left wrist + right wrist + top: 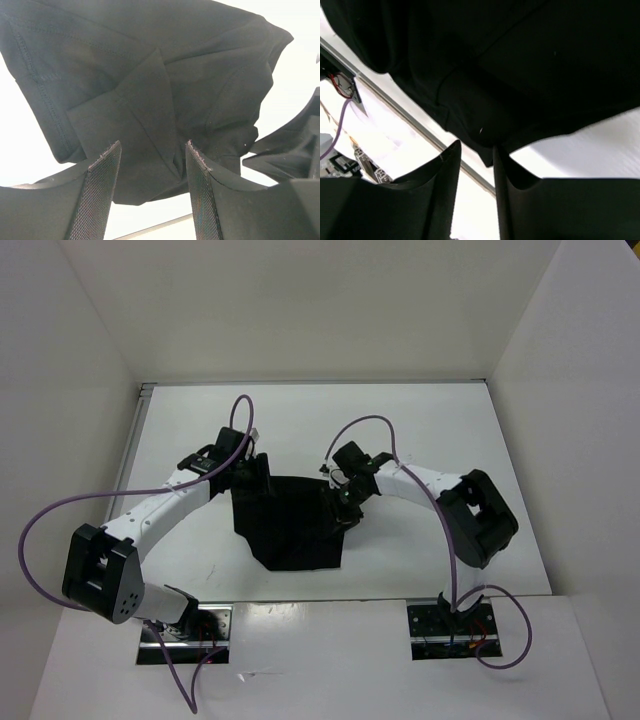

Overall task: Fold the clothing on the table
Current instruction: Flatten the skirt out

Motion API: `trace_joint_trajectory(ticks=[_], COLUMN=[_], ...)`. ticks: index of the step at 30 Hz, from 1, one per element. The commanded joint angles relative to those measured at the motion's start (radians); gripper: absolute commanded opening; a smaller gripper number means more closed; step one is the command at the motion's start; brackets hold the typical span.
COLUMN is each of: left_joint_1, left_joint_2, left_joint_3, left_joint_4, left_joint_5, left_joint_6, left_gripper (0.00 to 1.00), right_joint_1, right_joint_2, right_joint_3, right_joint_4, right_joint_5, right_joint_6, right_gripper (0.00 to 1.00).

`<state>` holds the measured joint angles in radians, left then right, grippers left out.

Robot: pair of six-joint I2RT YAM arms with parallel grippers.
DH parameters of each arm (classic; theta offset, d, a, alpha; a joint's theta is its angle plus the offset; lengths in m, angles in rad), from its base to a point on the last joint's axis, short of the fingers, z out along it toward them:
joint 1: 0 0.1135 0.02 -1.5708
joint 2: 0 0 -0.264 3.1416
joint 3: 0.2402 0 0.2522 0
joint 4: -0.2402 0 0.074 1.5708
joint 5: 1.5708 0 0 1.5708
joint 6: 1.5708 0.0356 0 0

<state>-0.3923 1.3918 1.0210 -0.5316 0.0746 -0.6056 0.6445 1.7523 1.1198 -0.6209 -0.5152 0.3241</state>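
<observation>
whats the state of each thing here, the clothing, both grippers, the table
clothing: lying on the table, partly folded, creased
left gripper: open, fingers wide apart above the clothing's far left corner, nothing clamped
right gripper: open, only a narrow gap between the fingers, at the clothing's right edge
table: white, bearing the clothing near its middle

No legible text, label, brand or number in any view — clothing plain black, unmarked.
</observation>
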Motion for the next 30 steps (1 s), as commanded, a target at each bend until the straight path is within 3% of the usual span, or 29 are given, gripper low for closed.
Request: trace_joint_trajectory(ticks=[1,8,15,22,24,30], left_joint_1=[-0.003,-0.003,-0.003,0.021,0.041,0.063], left_joint_2=[0.004,0.004,0.004,-0.005,-0.017,-0.030], left_joint_3=[0.034,0.034,0.044,0.082,0.082,0.116], left_joint_4=[-0.004,-0.004,-0.004,-0.004,0.008,0.032], left_joint_5=[-0.002,-0.012,-0.021,-0.062,-0.049,-0.039], left_joint_6=[0.012,0.012,0.012,0.021,0.030,0.050], left_gripper=[0.62,0.63,0.63,0.63,0.63,0.65], right_joint_1=[0.017,0.026,0.035,0.035,0.005,-0.195], right_joint_2=[0.035,0.026,-0.115,-0.169,-0.146,-0.034], right_joint_3=[0.012,0.021,0.194,0.596,0.687,0.837], right_joint_4=[0.079,0.070,-0.077,-0.218,-0.232,-0.186], right_joint_5=[-0.049,-0.029,0.089,0.343,0.441,0.530], right_joint_6=[0.003,0.003,-0.009,-0.054,-0.066,-0.025], right_gripper=[0.31,0.00,0.00,0.00,0.00,0.00])
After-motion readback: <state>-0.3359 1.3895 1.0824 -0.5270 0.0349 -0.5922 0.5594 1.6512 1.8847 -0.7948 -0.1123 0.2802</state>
